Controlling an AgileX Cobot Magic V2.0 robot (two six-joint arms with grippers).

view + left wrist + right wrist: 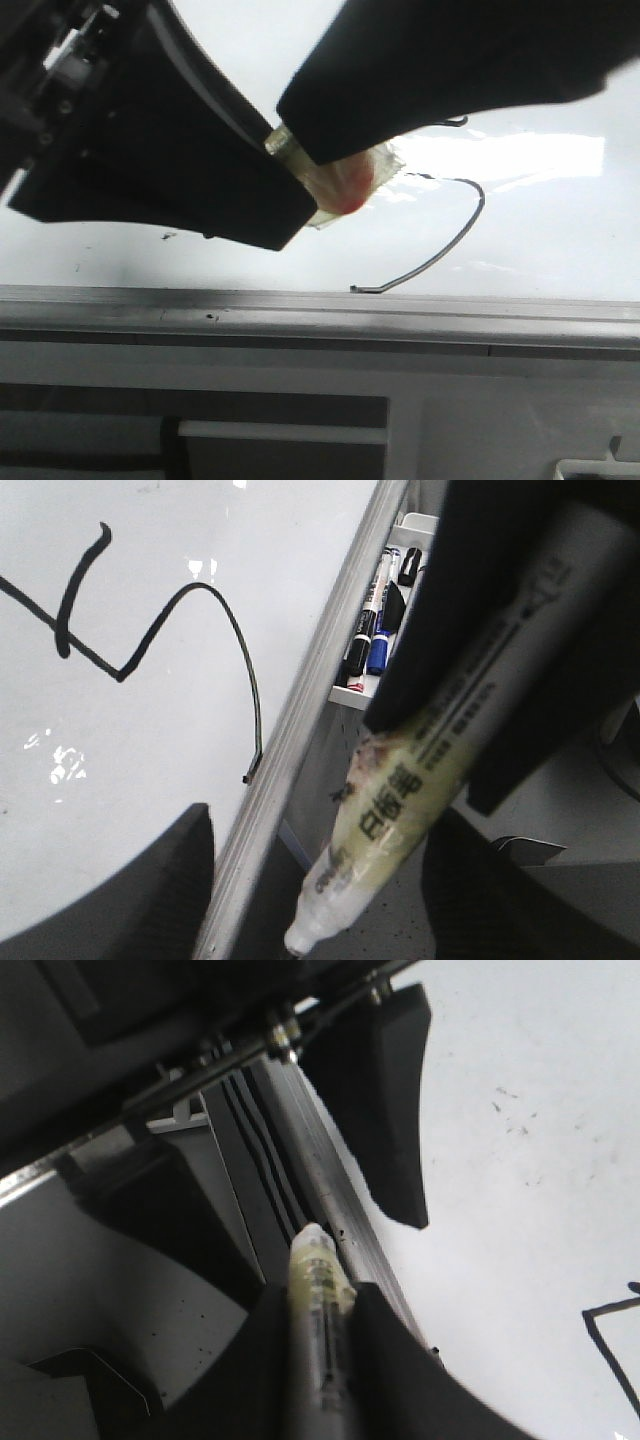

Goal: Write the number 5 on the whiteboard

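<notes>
The whiteboard [540, 260] lies flat with its grey frame edge [300, 305] nearest me. The number 5 [470, 220] is a thin black line with a big curved belly and a small tail. It also shows in the left wrist view [240, 660], and part of it in the right wrist view [605, 1335]. My right gripper [320, 1305] is shut on a white marker [318, 1270] wrapped in yellowish tape. The marker [420, 780] points over the board's edge, between the fingers of my left gripper [315, 880]. That gripper is open and not touching it.
A small tray [350, 688] with several spare markers [372, 630] hangs beside the board's frame [300, 730]. Both arms crowd together over the board's near edge [230, 170]. Small dark specks [510, 1110] dot the board [520, 1210].
</notes>
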